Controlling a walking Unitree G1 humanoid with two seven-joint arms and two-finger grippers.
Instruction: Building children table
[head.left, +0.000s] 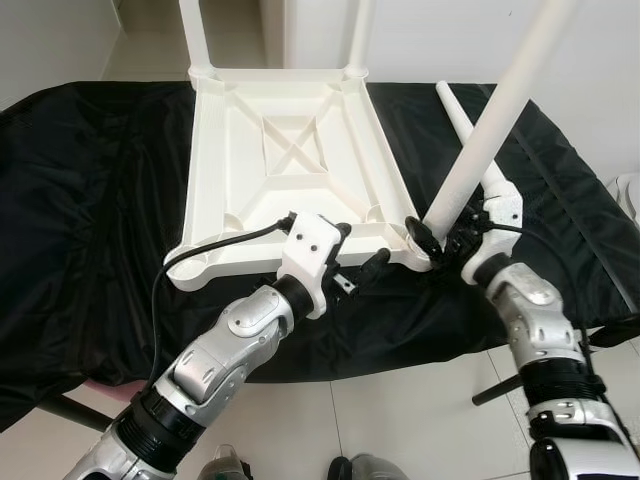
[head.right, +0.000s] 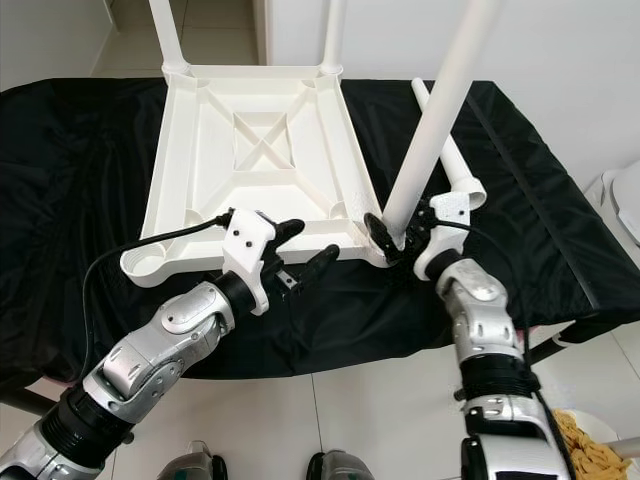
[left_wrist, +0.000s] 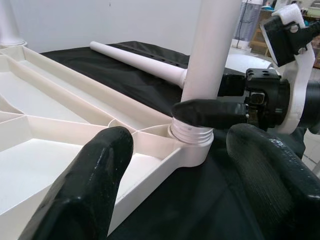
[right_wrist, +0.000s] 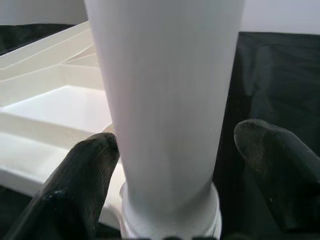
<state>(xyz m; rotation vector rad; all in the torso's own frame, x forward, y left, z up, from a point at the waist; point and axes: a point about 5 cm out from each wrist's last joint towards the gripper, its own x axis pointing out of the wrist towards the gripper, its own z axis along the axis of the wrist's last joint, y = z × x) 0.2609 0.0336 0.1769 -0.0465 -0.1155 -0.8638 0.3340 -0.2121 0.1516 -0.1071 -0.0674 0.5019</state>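
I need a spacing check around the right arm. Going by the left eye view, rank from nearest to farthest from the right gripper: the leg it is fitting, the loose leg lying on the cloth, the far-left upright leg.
1. Leg being fitted: at the right gripper, in the tabletop's near right corner.
2. Loose leg: lying on the black cloth just behind the gripper.
3. Far-left upright leg: at the tabletop's far left corner.

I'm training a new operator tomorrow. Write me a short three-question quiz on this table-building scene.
1. True or false: the table top lies upside down on the black cloth.
2. Which gripper reaches round the leg standing in the near corner socket: (a) left gripper, (b) right gripper?
3. Fill in: a loose leg lies on the cloth to the table top's ____.

Key: 1 true; 2 b; 3 right.
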